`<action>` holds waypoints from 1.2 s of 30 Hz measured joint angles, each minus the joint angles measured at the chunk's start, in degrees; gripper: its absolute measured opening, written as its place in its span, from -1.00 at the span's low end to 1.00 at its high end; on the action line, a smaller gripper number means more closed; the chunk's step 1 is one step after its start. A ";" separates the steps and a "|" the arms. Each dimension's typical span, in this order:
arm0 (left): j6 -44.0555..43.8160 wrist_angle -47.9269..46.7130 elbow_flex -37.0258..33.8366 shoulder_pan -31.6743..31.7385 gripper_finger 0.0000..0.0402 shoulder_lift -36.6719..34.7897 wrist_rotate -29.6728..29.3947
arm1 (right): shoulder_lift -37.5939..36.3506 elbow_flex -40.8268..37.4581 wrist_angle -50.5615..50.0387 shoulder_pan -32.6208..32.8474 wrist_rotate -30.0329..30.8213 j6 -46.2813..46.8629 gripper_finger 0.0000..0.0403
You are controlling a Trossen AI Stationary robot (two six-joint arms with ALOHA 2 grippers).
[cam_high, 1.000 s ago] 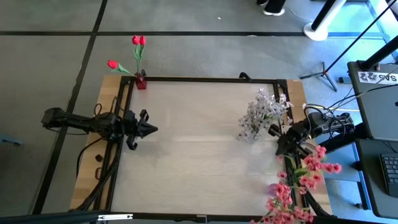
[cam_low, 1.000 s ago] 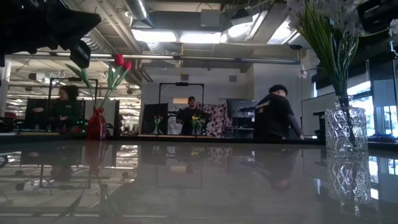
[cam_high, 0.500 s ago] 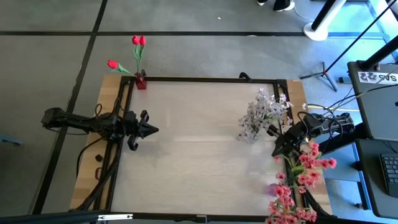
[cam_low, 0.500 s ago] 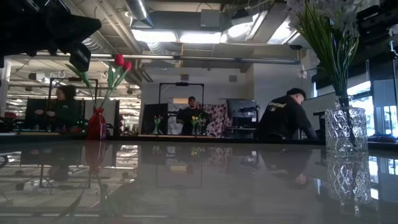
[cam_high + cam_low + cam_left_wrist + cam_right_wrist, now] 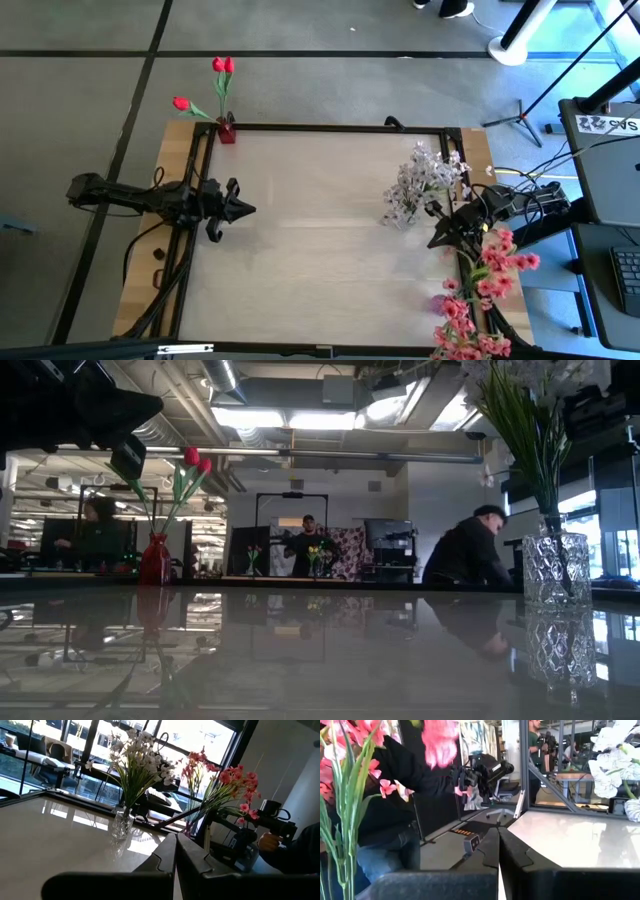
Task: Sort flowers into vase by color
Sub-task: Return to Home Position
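Note:
Red flowers (image 5: 222, 68) stand in a small red vase (image 5: 227, 131) at the table's far left corner. White blossom sprays (image 5: 420, 182) fill a cut-glass vase (image 5: 556, 568) at the right. Pink sprays (image 5: 482, 295) rise at the right near corner; in the left wrist view their stems (image 5: 200, 812) meet in a vase (image 5: 189, 829) beside the white one. My left gripper (image 5: 248, 209) hovers shut over the table's left side, pointing right. My right gripper (image 5: 433, 241) is shut and holds nothing, between the white and pink sprays.
A black frame (image 5: 330, 127) borders the pale tabletop, whose middle (image 5: 320, 240) is bare. Cables (image 5: 150, 260) run along the left edge. A desk with a keyboard (image 5: 625, 275) stands to the right. People (image 5: 465, 555) move in the room behind.
My right gripper has swung a little toward the table's left, away from the pink sprays, and has rolled somewhat while staying shut. A person in the room behind has bent lower.

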 joint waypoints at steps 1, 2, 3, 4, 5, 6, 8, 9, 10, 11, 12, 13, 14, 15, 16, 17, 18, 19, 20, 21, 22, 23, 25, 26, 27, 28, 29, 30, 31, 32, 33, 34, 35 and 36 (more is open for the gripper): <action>-0.01 0.00 0.00 0.02 -0.97 0.00 0.00 | 0.00 -0.10 0.39 0.00 0.01 0.00 -1.00; -0.02 0.00 0.00 0.02 -0.97 0.00 0.00 | 0.00 -0.10 0.39 0.00 0.15 -0.01 -1.00; 0.00 0.00 0.00 0.02 -0.97 0.00 0.00 | 0.00 -0.10 0.32 0.00 0.40 -0.06 -1.00; 0.02 0.00 0.00 0.00 -0.97 0.00 0.00 | 0.00 -0.10 0.24 0.00 0.64 -0.26 -1.00; 0.02 0.00 0.00 0.00 -0.97 0.00 0.00 | 0.00 -0.10 0.24 0.00 0.67 -0.65 -1.00; 0.02 -0.02 0.02 0.01 -0.97 0.00 0.00 | 0.00 -0.10 0.24 0.00 0.70 -1.11 -1.00; 0.02 -0.02 0.00 0.01 -0.97 0.00 0.00 | 0.00 -0.10 0.22 0.00 0.91 -1.54 -1.00; 0.02 -0.02 0.00 0.02 -0.97 0.00 0.00 | 0.00 -0.10 0.18 0.00 1.24 -1.72 -1.00; 0.03 -0.05 0.02 0.00 -0.97 0.00 0.00 | 0.00 -0.10 0.11 0.00 1.34 -1.93 -1.00; 0.04 -0.07 0.00 0.02 -0.97 0.00 0.00 | 0.00 -0.10 -0.09 0.00 1.45 -2.22 -1.00; 0.04 -0.07 0.00 0.02 -0.97 0.00 0.00 | 0.00 -0.10 -0.42 0.00 1.51 -2.41 -1.00; 0.04 -0.07 0.00 0.01 -0.97 0.00 -0.01 | 0.00 -0.11 -0.79 0.00 1.70 -2.45 -1.00; 0.02 -0.07 0.01 0.02 -0.97 0.00 -0.02 | 0.00 -0.12 -0.89 0.00 1.86 -2.40 -1.00; 0.02 -0.07 0.01 0.01 -0.97 0.00 -0.02 | 0.00 -0.12 -0.84 0.00 2.06 -2.23 -1.00; 0.02 -0.07 0.01 0.02 -0.97 0.00 -0.02 | 0.00 -0.12 -0.81 0.00 2.08 -2.03 -1.00; 0.05 -0.07 0.00 0.01 -0.97 0.00 -0.02 | 0.00 -0.12 -0.85 0.00 2.10 -1.73 -1.00; 0.07 -0.08 0.00 0.01 -0.97 0.00 -0.02 | 0.00 -0.12 -1.09 0.00 2.10 -1.65 -1.00; 0.05 -0.07 0.00 0.01 -0.97 0.00 -0.02 | 0.00 -0.12 -1.39 0.00 2.11 -1.59 -1.00; 0.04 -0.07 0.00 0.02 -0.97 0.00 -0.02 | 0.00 -0.13 -1.48 0.00 2.12 -1.50 -1.00; 0.04 -0.07 0.02 0.02 -0.97 0.00 -0.02 | 0.00 -0.14 -1.48 0.00 2.12 -1.49 -1.00; 0.04 -0.07 0.00 0.02 -0.97 0.00 -0.02 | 0.00 -0.14 -1.42 0.00 2.12 -1.49 -1.00; 0.04 -0.07 0.00 0.02 -0.97 0.00 -0.02 | 0.00 -0.14 -1.38 0.00 2.14 -1.49 -1.00; 0.02 -0.07 0.01 0.02 -0.97 0.00 -0.02 | 0.00 -0.14 -1.98 0.00 2.14 -1.45 -1.00; 0.02 -0.07 0.00 0.01 -0.97 0.00 -0.02 | 0.00 -0.14 -2.48 0.00 2.23 -1.40 -1.00; 0.02 -0.07 0.00 0.02 -0.97 0.00 -0.02 | 0.00 -0.16 -2.68 0.00 2.25 -1.21 -1.00; 0.02 -0.07 0.01 0.01 -0.97 0.00 -0.02 | 0.00 -0.16 -2.68 0.00 2.22 -1.02 -1.00; 0.02 -0.07 0.01 0.02 -0.97 0.00 -0.02 | 0.00 -0.16 -2.62 -0.02 2.19 -0.78 -1.00; 0.04 -0.07 0.00 0.02 -0.97 0.00 -0.02 | 0.00 -0.16 -2.60 -0.02 2.16 -0.26 -1.00; 0.04 -0.07 0.00 0.02 -0.97 0.00 -0.02 | 0.00 -0.16 -2.62 -0.02 2.14 0.21 -1.00; 0.04 -0.09 0.00 0.02 -0.97 0.00 -0.02 | 0.00 -0.16 -2.62 -0.02 1.94 0.70 -1.00; 0.02 -0.21 0.00 0.02 -0.97 0.00 -0.02 | 0.00 -0.16 -2.62 -0.04 1.64 1.38 -1.00; 0.02 -0.35 0.01 0.02 -0.97 0.00 -0.02 | 0.00 -0.16 -2.62 -0.02 1.57 1.56 -1.00; 0.02 -0.43 0.00 0.02 -0.97 0.00 -0.02 | 0.00 -0.16 -2.62 -0.04 1.40 1.62 -1.00; 0.02 -0.44 0.00 0.02 -0.97 0.00 -0.04 | 0.00 -0.16 -2.62 -0.02 1.11 1.65 -1.00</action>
